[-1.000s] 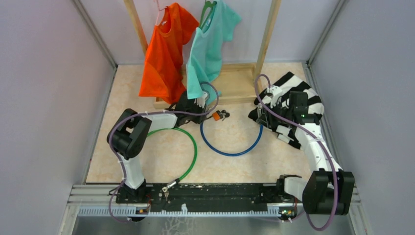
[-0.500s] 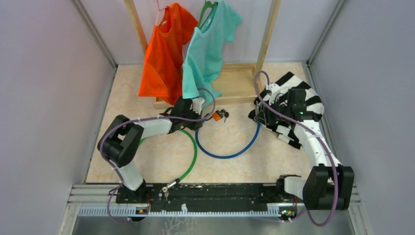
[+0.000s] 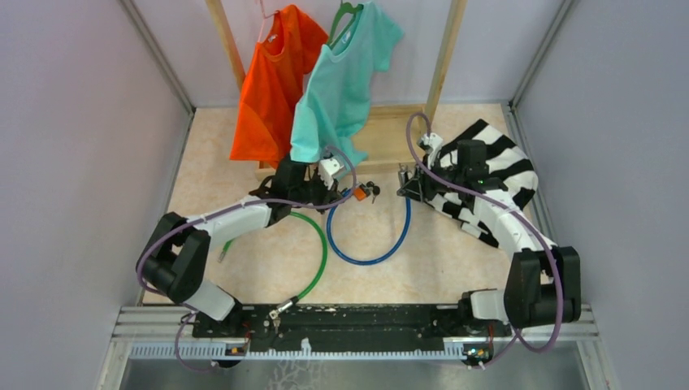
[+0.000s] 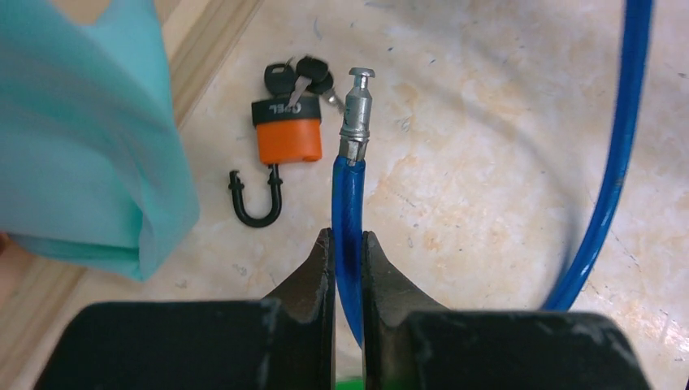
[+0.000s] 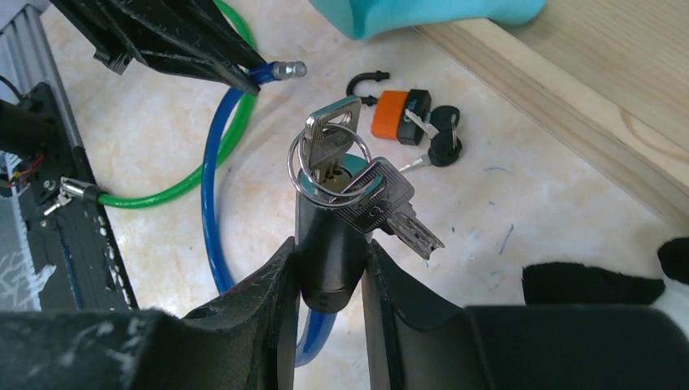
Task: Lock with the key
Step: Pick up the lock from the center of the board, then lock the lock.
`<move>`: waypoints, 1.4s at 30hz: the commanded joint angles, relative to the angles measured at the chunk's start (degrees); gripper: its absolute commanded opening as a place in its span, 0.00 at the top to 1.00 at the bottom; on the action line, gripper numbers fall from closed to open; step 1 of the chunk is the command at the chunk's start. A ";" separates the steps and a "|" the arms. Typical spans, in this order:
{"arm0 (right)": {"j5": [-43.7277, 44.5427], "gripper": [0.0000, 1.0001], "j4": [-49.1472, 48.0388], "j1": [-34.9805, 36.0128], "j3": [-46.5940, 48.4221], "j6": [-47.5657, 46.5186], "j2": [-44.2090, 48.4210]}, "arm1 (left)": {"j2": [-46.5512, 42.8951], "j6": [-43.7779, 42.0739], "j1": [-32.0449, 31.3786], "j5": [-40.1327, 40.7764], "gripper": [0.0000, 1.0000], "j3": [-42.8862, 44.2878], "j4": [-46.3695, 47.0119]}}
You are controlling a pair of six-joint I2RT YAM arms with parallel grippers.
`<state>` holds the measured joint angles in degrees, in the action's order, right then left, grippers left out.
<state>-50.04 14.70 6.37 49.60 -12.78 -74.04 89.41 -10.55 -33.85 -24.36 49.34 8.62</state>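
My left gripper [image 4: 348,238] pinches the blue cable [image 4: 348,188] just behind its metal tip [image 4: 357,104]. My right gripper [image 5: 329,258] squeezes the black lock [image 5: 323,231], the key [image 5: 330,134] stuck in its top.

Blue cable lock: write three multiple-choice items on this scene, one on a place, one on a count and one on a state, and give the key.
1. Where does the orange padlock lie?
A) on the table, beside the metal pin of the blue cable
B) on a shelf
C) in a box

2. How many shirts hang on the wooden rack?
A) one
B) two
C) four

3. What is the left gripper doing?
A) standing open and empty
B) shut on a key
C) shut on the blue cable

Key:
1 A: the left wrist view shows the padlock lying next to the pin.
2 B: only an orange shirt and a teal shirt hang there.
3 C: its fingers press the cable from both sides.
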 commanded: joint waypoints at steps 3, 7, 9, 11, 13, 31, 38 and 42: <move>-10.18 1.00 -12.99 1.70 0.89 3.18 -1.72 | -2.81 -6.33 -1.71 -8.64 1.00 4.35 -0.71; -13.43 1.00 -12.50 2.41 0.85 1.94 -1.92 | -3.01 -9.25 -3.30 -11.97 1.00 7.35 -3.35; -14.75 1.00 -11.82 2.50 0.91 1.65 -1.78 | -2.97 -10.41 -4.11 -12.90 1.00 8.68 -4.73; -15.16 1.00 -10.97 2.63 0.82 1.25 -1.45 | -3.01 -10.58 -4.59 -13.41 1.00 9.56 -5.71; -14.99 1.00 -10.70 2.96 0.32 1.09 -1.00 | -3.01 -11.08 -5.02 -13.52 1.00 10.31 -6.81; -12.14 1.00 -6.75 7.13 0.08 -2.94 -1.45 | -2.47 -10.55 -6.43 -12.80 1.00 11.44 -6.74; -10.91 1.00 -7.47 7.16 0.36 -1.67 -1.80 | -2.41 -11.04 -6.65 -13.38 1.00 11.39 -6.91; -9.70 1.00 -7.69 7.21 0.41 -1.30 -1.90 | -2.35 -11.48 -6.80 -13.92 1.00 11.15 -7.10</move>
<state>-59.35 9.85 12.69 48.73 -13.85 -75.92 87.83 -21.10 -39.57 -35.29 58.48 0.30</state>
